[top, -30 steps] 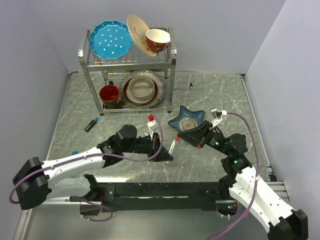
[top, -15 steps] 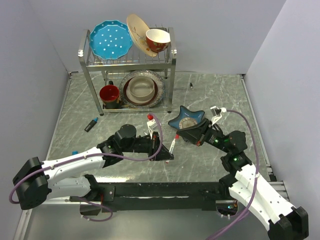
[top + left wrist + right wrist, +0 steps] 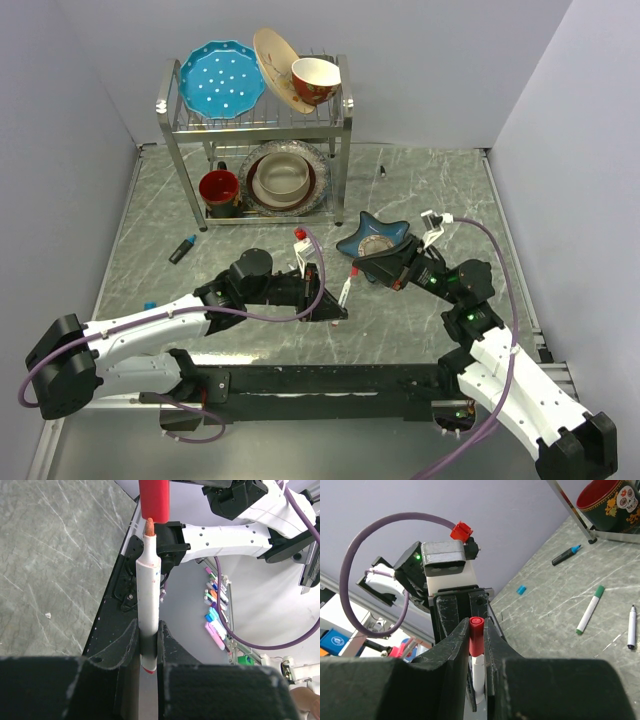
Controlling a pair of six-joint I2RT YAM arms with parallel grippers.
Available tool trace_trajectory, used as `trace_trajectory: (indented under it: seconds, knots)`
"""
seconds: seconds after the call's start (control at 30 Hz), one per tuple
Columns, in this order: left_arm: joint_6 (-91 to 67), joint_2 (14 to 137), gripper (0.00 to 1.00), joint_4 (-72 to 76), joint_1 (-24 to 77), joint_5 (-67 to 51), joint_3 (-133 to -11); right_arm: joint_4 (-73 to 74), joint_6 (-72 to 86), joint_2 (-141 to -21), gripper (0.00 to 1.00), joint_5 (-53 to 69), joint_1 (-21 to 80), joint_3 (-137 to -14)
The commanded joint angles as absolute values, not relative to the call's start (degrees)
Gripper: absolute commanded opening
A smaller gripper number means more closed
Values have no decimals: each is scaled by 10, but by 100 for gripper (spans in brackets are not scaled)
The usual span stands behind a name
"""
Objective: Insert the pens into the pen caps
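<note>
My left gripper (image 3: 333,308) (image 3: 148,645) is shut on a white pen (image 3: 345,293) (image 3: 149,595) near its red rear end, its bare red tip pointing away. My right gripper (image 3: 359,268) (image 3: 477,630) is shut on a red cap (image 3: 354,271) (image 3: 476,636). In the left wrist view the cap (image 3: 154,500) sits in line with the tip, its mouth just touching it. A dark marker with a blue end (image 3: 182,249) (image 3: 566,555), a blue cap (image 3: 149,305) (image 3: 521,589), a green-ended pen (image 3: 590,609) and a black-ended pen (image 3: 631,626) lie on the table.
A metal dish rack (image 3: 345,140) with plates and bowls stands at the back. A red mug (image 3: 219,187) sits under it. A blue star-shaped dish (image 3: 392,232) lies just behind my right gripper. A small dark object (image 3: 384,171) lies at the far back.
My right gripper has held the red cap almost still at the pen tip. My left gripper has held the pen almost still.
</note>
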State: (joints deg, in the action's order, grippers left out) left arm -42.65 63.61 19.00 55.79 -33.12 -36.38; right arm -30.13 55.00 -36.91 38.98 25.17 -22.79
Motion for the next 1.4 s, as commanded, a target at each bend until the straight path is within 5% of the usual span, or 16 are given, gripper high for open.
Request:
trace_trajectory:
  seconds: [0.0,1.37]
  knots:
    - [-417,635,1,210,561,-340,-374,-315,541,-373,0,374,255,-262]
    - [-392,650,1,181,536,-291,-433,-363,570,-352,0,362,268,-181]
